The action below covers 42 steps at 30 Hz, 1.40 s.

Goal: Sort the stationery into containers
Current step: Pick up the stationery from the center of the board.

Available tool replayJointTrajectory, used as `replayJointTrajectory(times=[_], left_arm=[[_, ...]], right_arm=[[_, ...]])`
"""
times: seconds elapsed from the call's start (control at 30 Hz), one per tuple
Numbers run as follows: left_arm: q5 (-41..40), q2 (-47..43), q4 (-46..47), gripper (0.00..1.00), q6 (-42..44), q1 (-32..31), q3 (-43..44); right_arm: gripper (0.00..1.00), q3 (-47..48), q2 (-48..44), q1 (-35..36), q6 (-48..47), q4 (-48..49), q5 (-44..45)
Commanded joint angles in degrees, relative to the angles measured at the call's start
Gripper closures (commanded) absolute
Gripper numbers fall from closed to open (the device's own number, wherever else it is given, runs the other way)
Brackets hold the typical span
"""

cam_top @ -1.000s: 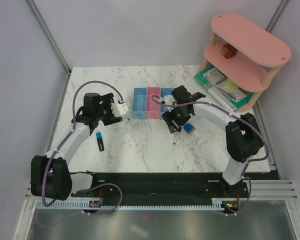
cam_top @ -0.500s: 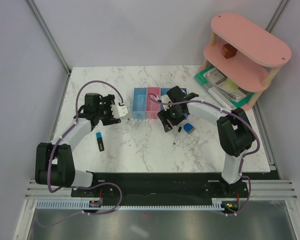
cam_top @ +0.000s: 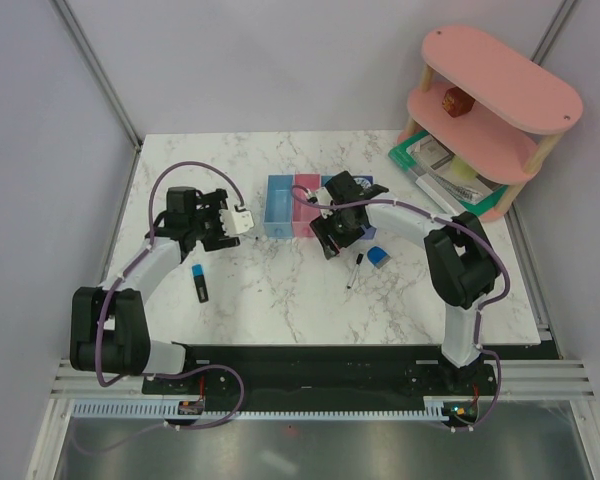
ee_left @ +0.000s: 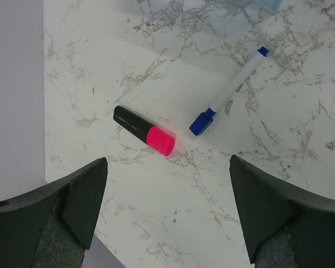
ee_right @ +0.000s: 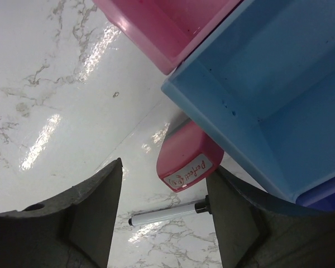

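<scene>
The right hand (cam_top: 331, 236) hangs spread, the pink eraser (ee_right: 185, 161) lying between its fingers (ee_right: 72, 223), seemingly touching the blue bin (ee_right: 257, 100). The left hand (cam_top: 238, 221), likewise spread, hovers above the pink highlighter (ee_left: 144, 130).

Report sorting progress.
Little looks sorted: what shows of the pink bin and blue bin is bare. Nothing is in hand; the right gripper hangs open over the eraser, the left gripper open over a pink highlighter and pen. The blue highlighter, cube and second pen also lie on the table.
</scene>
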Motion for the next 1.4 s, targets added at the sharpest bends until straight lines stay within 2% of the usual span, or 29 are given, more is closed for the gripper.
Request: replayJointTrajectory(times=[0.0, 0.27, 0.53, 0.7, 0.8, 0.83, 0.97, 1.1, 1.23, 1.37], left_arm=[[2.14, -1.55, 1.72, 0.04, 1.6, 0.36, -1.08], [3.02, 1.44, 2.07, 0.04, 6.96, 0.97, -2.23], [3.55, 4.43, 1.99, 0.04, 7.32, 0.97, 0.85], [3.64, 4.61, 2.07, 0.04, 6.88, 1.06, 1.03], [3.55, 4.26, 1.99, 0.04, 6.79, 1.15, 0.59], [3.46, 4.17, 1.99, 0.04, 6.79, 1.15, 0.5], [3.29, 3.46, 1.9, 0.04, 6.53, 1.15, 0.41], [2.5, 3.02, 1.9, 0.04, 5.22, 1.32, 0.67], [0.92, 4.77, 1.37, 0.05, -1.1, 2.03, 4.53], [0.21, 6.71, 1.54, 0.05, 0.54, 3.26, 6.21]], right_arm=[[0.32, 2.44, 1.54, 0.21, 0.93, 3.35, 4.82], [0.31, 3.49, 1.72, 0.29, 1.81, 4.32, 6.23], [0.34, 2.97, 2.07, 0.47, 2.78, 5.29, 8.43], [0.48, 2.53, 1.55, 0.82, 2.6, 5.37, 9.48], [0.61, 1.83, 0.67, 1.35, 2.17, 5.29, 9.84], [0.68, 1.74, 0.49, 1.61, 2.08, 5.2, 9.75], [0.82, 1.04, -0.91, 2.23, 1.11, 4.23, 9.75], [0.87, 0.33, -3.81, 2.67, -1.08, 2.13, 8.26], [0.87, 2.25, -7.59, 2.84, -5.21, -1.56, 3.7], [0.86, 5.95, -11.98, 2.84, -8.56, -4.9, 0.87]])
